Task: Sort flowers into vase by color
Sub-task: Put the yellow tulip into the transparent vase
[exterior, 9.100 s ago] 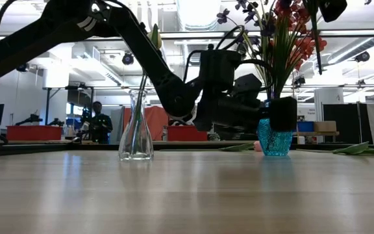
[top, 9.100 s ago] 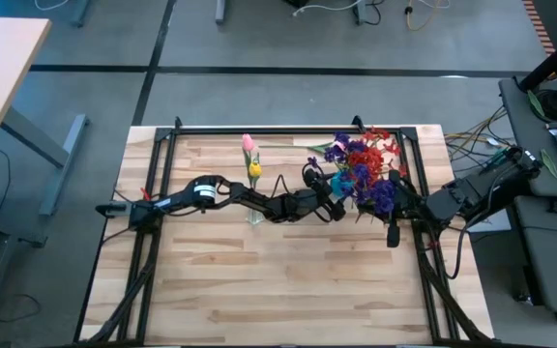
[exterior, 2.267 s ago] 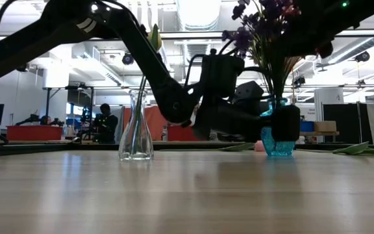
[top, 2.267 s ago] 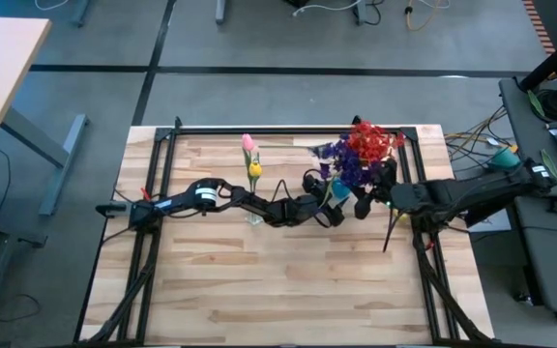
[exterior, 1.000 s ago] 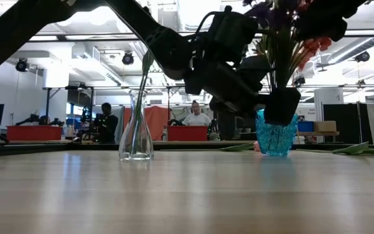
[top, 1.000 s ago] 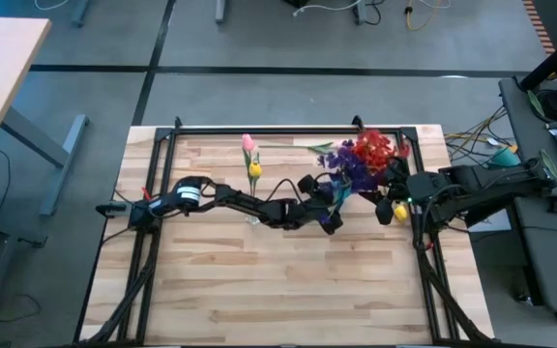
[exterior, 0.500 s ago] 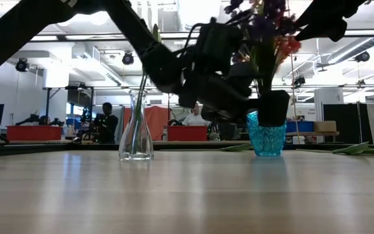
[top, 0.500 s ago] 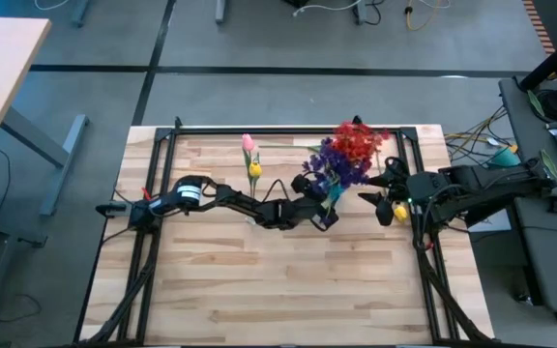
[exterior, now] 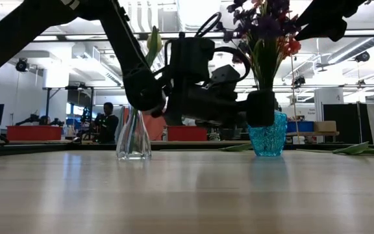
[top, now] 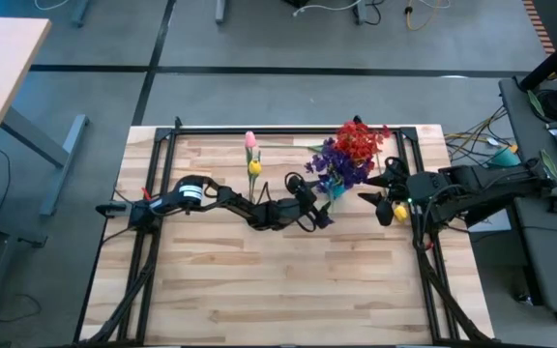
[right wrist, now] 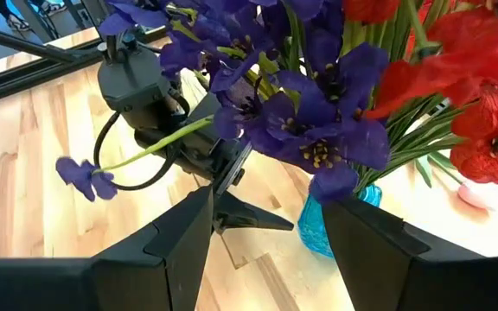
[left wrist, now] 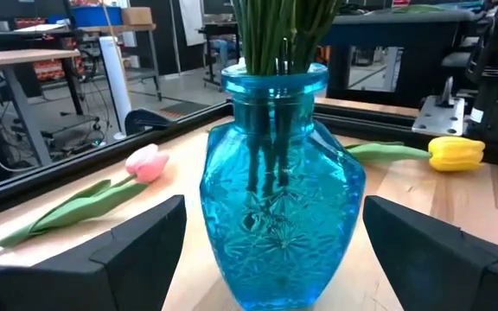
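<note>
left pincer (left wrist: 266, 259): spread open, clear of blue vase (left wrist: 279, 186) | right pincer (right wrist: 262, 238): open, empty beside purple sprays (right wrist: 271, 86) | advice: close low on one stem, lift straight.

- blue vase (left wrist: 277, 186): base cut off by frame bottom in left wrist view; blossoms out of frame above
- clear vase (exterior: 134, 133): partly hidden behind left arm in low view
- pink tulip (left wrist: 145, 162): stem end runs off frame
- right wrist view: red blossoms (right wrist: 482, 82) cropped at edge
</note>
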Robot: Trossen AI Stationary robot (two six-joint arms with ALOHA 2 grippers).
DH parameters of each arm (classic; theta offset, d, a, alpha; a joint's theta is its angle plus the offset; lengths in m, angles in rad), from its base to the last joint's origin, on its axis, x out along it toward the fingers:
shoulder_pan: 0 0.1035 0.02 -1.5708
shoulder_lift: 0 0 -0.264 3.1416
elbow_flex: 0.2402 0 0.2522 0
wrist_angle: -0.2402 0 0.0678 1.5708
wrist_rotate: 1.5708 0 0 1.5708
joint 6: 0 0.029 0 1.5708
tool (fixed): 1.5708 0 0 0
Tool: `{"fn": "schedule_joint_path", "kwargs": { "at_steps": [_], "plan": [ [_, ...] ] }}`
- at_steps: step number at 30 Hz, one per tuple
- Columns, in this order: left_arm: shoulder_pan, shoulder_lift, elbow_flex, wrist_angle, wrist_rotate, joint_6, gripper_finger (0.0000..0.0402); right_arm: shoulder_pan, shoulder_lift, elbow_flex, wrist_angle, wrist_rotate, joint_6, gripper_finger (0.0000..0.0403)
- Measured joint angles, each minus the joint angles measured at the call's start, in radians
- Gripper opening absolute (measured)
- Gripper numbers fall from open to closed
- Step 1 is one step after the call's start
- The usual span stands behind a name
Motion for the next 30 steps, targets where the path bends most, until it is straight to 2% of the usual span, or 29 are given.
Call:
{"fn": "schedule_joint_path", "kwargs": {
  "at_steps": [17, 24, 27, 30],
  "plan": [
    [-0.053, -0.013, 0.078, -0.020, -0.001, 0.056, 0.0333, 0.000, 0.000, 0.000, -0.001, -0.017, 0.000, 0.0210],
    [-0.067, -0.051, 0.080, -0.117, -0.028, 0.044, 0.0333, 0.000, 0.000, -0.001, -0.004, -0.035, 0.018, 0.0210],
    [-0.075, -0.061, 0.083, -0.149, -0.028, 0.045, 0.0333, 0.000, 0.000, -0.001, -0.008, -0.083, 0.032, 0.0210],
    [-0.081, -0.061, 0.086, -0.179, -0.028, 0.050, 0.0333, 0.000, 0.000, -0.001, -0.017, -0.181, 0.061, 0.0210]
  ]
}}
